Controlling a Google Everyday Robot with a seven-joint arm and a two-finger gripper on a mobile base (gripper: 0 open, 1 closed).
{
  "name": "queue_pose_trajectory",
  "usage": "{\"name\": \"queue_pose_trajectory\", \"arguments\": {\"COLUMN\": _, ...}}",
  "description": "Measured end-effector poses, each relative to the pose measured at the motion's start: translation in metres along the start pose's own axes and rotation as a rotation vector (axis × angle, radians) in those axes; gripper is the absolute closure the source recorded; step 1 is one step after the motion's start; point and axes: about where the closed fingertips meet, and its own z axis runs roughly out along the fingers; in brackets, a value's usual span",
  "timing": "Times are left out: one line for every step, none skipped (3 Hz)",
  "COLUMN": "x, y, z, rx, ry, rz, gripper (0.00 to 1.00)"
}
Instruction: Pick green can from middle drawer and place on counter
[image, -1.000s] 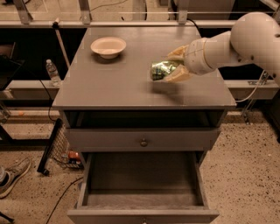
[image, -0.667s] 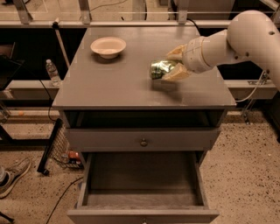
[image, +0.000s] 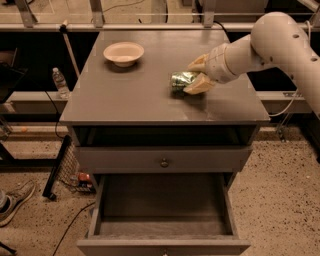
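The green can (image: 181, 80) lies on its side on the counter (image: 140, 95), right of centre. My gripper (image: 190, 78) reaches in from the right, low over the counter. Its two cream fingers (image: 198, 86) sit on either side of the can and are shut on it. The middle drawer (image: 162, 205) is pulled out below the cabinet front. Its grey inside is bare.
A cream bowl (image: 123, 52) stands on the counter's back left. A closed drawer front with a round knob (image: 164, 162) sits above the open drawer. A water bottle (image: 60, 82) stands on a ledge, and a shoe (image: 15, 200) and cables lie on the floor to the left.
The can has been lowered onto the counter. The arm's upper part has shifted slightly up and left; the gripper stays around the can.
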Motion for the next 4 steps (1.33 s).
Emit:
{"name": "queue_pose_trajectory", "arguments": {"x": -0.0010, "y": 0.0012, "z": 0.0019, "rx": -0.002, "ry": -0.003, "rz": -0.002, "gripper": 0.76}}
{"name": "queue_pose_trajectory", "arguments": {"x": -0.0017, "y": 0.0024, "z": 0.0046, "rx": -0.006, "ry": -0.005, "rz": -0.002, "gripper": 0.52}}
{"name": "queue_pose_trajectory", "arguments": {"x": -0.0024, "y": 0.0036, "z": 0.0072, "rx": -0.011, "ry": -0.007, "rz": -0.002, "gripper": 0.30}}
{"name": "queue_pose_trajectory", "arguments": {"x": -0.0035, "y": 0.0056, "z": 0.0115, "rx": -0.018, "ry": -0.010, "rz": -0.003, "gripper": 0.00}}
